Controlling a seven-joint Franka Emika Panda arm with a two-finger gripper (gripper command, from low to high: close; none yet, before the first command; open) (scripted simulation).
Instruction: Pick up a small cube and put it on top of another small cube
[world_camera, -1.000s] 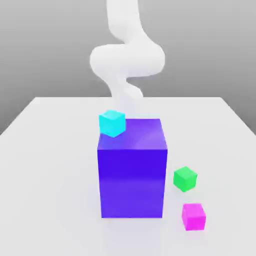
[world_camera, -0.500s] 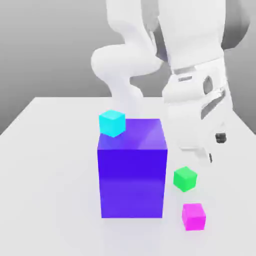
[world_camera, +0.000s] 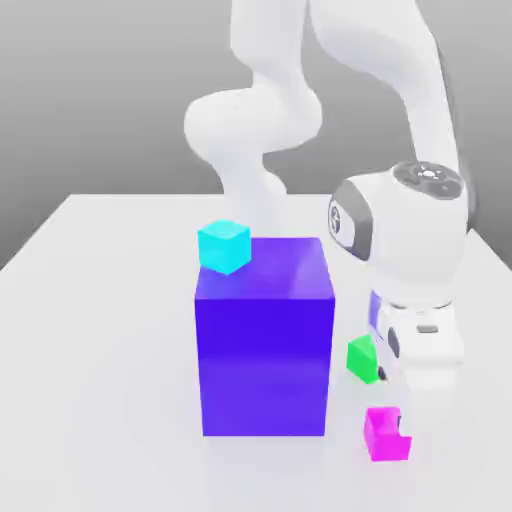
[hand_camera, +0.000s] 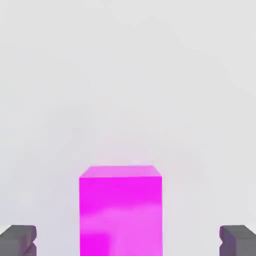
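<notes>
1. Magenta cube (world_camera: 383, 442) is our concern, standing unheld on the white table (world_camera: 100, 350), towards the exterior view's right; the smooth top may let it skid if we nudge it before both sides are pinched
2. Our robot arm (world_camera: 370, 30) reaches down beside the big block, and a careless swing on the way out could bring its wrist into that block
3. That blue-purple block (world_camera: 264, 365) stands tall near our working spot, so if we carry the cube sideways before lifting it high enough, we risk knocking the cube loose against a wall or edge
4. Our gripper (hand_camera: 128, 241) is open and empty, its fingers on either side of the magenta cube in the hand view. The gaps look slightly uneven, so closing could make one finger touch first and push or twist the cube; we can't tell if we are low enough for a firm grip
5. The green cube (world_camera: 360, 358) sits close to the gripper, partly behind it, and we could bump it as we close or lift
6. The cyan cube (world_camera: 225, 246) perches near a corner of the block's top; if we stack there, an off-centre release might tip both over the edge
</notes>
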